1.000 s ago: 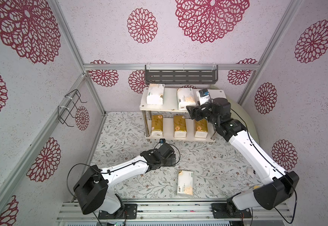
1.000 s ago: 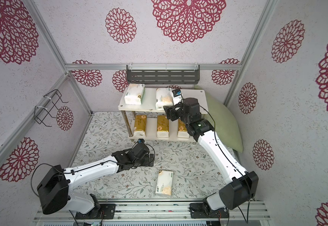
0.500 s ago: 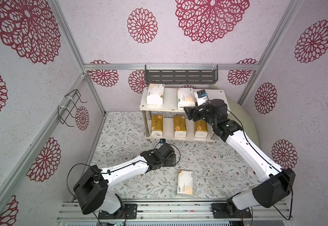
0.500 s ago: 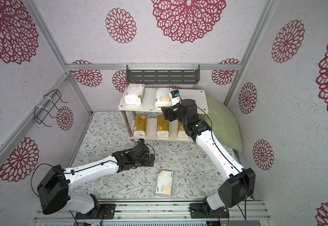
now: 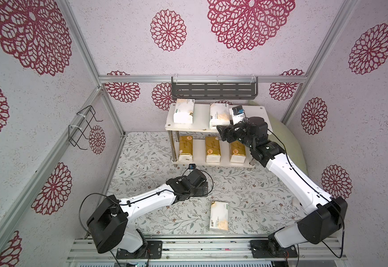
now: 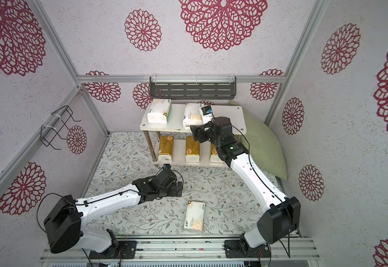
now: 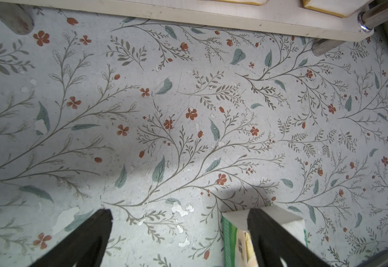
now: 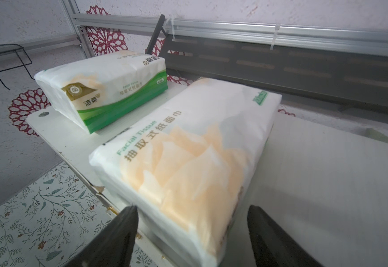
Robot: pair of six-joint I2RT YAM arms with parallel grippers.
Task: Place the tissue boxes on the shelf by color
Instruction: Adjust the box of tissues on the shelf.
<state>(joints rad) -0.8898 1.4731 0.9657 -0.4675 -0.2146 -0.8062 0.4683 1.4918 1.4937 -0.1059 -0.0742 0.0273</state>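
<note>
The shelf [image 5: 201,116] stands at the back. Its top board holds two white tissue boxes, one at the left [image 5: 183,111] and one in the middle [image 5: 219,115]. Three gold boxes [image 5: 212,149] lie in a row on the lower board. My right gripper [image 8: 192,210] is open at the board's front edge [image 5: 220,133], its jaws either side of the middle box's [image 8: 188,161] near end, with gaps. Another white box [image 5: 219,216] lies on the table near the front. My left gripper [image 5: 205,189] hovers open just behind it, with the box's end [image 7: 231,233] in its wrist view.
A dark grey slotted rack [image 5: 214,89] hangs on the back wall right above the shelf. A black wire holder [image 5: 84,127] sticks out from the left wall. A pale green cushion [image 6: 262,143] leans against the right wall beside the shelf.
My right gripper has shifted slightly left along the top board's front edge. The left arm and the box on the table have not moved.
</note>
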